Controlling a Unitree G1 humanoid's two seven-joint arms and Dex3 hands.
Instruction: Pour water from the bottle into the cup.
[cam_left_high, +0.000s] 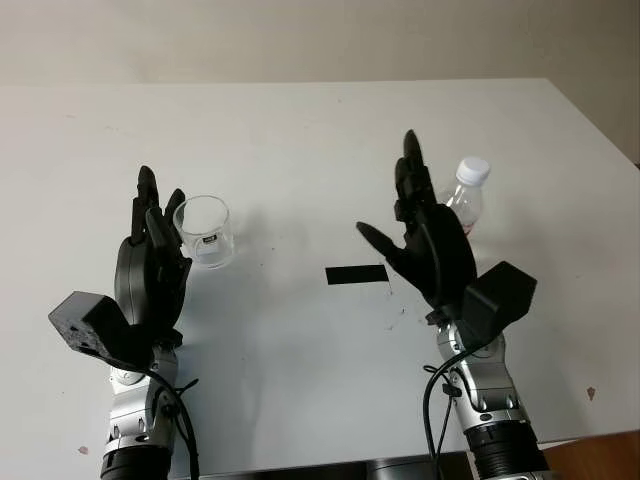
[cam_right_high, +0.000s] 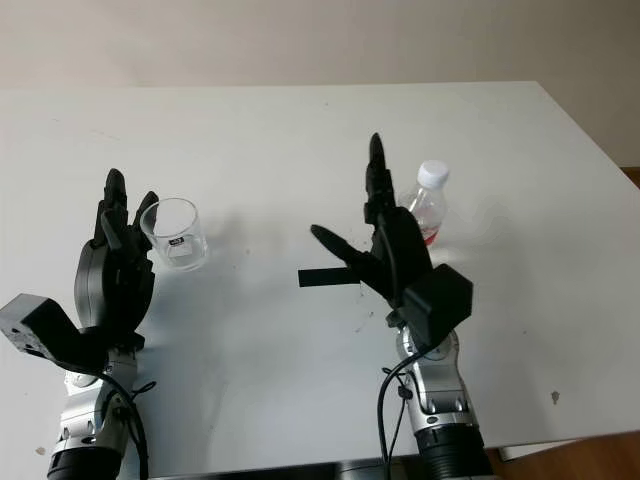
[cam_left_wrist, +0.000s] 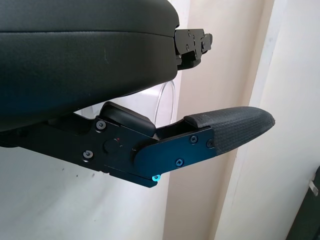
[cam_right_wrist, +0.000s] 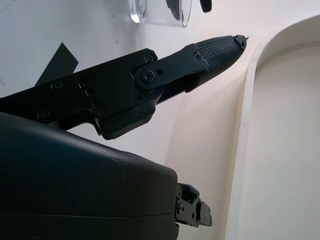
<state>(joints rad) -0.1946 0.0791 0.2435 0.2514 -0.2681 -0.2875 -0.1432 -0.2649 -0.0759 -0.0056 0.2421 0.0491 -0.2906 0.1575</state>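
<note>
Left eye view: a clear, cylindrical glass cup and a transparent plastic bottle with a white cap are seen upright on a matte white table. A black tape strip is stuck between them. The left hand, released, is held just beside the cup. The right hand, also released, partly hides the bottle just behind it.
</note>
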